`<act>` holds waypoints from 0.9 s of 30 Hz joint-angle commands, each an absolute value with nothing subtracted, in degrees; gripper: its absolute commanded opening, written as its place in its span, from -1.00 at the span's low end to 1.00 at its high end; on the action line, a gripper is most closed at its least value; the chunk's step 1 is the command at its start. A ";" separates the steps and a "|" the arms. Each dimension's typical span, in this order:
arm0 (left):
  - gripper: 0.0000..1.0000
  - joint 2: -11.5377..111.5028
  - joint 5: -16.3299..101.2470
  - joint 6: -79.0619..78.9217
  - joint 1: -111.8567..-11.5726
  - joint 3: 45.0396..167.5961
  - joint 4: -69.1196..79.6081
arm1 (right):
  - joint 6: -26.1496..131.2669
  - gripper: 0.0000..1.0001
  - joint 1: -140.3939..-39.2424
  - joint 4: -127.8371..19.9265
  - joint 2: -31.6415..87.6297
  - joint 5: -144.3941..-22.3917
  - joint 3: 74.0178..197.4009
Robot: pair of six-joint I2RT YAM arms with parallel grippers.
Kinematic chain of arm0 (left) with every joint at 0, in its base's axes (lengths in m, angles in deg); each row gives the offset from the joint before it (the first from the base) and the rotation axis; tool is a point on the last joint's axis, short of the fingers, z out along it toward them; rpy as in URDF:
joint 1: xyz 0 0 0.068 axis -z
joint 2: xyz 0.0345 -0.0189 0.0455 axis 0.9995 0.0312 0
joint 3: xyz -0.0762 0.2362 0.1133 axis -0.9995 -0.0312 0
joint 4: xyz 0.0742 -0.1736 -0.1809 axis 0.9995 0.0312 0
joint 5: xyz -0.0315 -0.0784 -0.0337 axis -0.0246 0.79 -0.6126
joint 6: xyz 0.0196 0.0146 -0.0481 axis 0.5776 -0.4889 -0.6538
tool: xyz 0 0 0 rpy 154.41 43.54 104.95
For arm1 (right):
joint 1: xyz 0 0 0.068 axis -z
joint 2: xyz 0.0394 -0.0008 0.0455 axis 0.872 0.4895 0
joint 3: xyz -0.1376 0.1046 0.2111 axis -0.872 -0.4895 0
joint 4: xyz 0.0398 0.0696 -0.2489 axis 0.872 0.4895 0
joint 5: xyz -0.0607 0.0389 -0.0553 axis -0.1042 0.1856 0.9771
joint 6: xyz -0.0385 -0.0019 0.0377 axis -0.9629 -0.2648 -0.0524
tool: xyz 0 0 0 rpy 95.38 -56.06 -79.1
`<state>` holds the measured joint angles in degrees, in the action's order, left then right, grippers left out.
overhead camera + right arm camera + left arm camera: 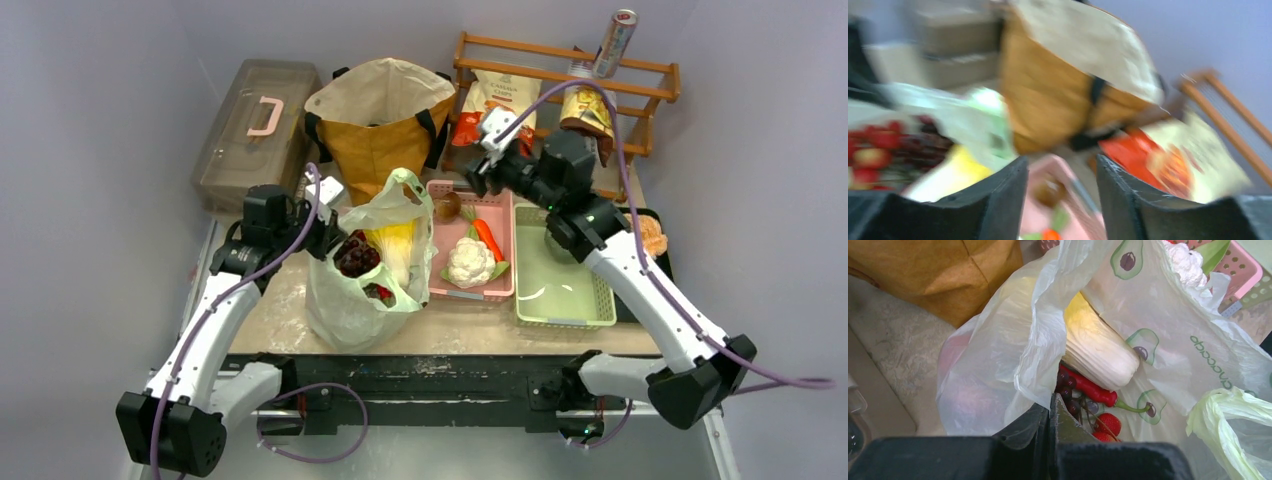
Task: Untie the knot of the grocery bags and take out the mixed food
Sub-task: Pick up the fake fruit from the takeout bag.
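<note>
Open pale-green bag (350,300) near the table's (275,310) front edge, an arm on either side
The left gripper (322,232) is pinched on the bag's left rim; cabbage (1098,350), chilli (1088,387) and grapes (355,255) show inside. The tote (385,140) stands just behind and the pink basket (500,290) just to the right. The right gripper (476,180) hovers over that basket, jaws apart and empty

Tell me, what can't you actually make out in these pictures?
- Inside the tote: the top view shows only cream lining; its walls hide the bottom.
- Food low in the plastic bag: the cabbage and grapes cover it in the top and left wrist views.
- What lies in the pink basket: the right wrist view is motion-blurred.
- Whether the shut left gripper pinches bag film: its own fingers cover the spot in the left wrist view.
</note>
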<state>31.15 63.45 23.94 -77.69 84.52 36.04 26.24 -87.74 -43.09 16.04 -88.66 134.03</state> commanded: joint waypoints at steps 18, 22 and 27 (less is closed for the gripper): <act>-1.00 27.64 66.11 16.31 -78.69 82.20 28.86 | 22.90 0.51 -113.03 -56.18 43.08 -107.34 131.97; -1.00 26.50 66.13 16.06 -79.63 80.39 28.63 | 22.44 0.58 -113.64 -63.39 44.98 -103.86 127.21; -1.00 27.23 66.64 15.03 -81.84 80.27 28.54 | 23.47 0.58 -114.06 -73.24 47.77 -97.48 124.07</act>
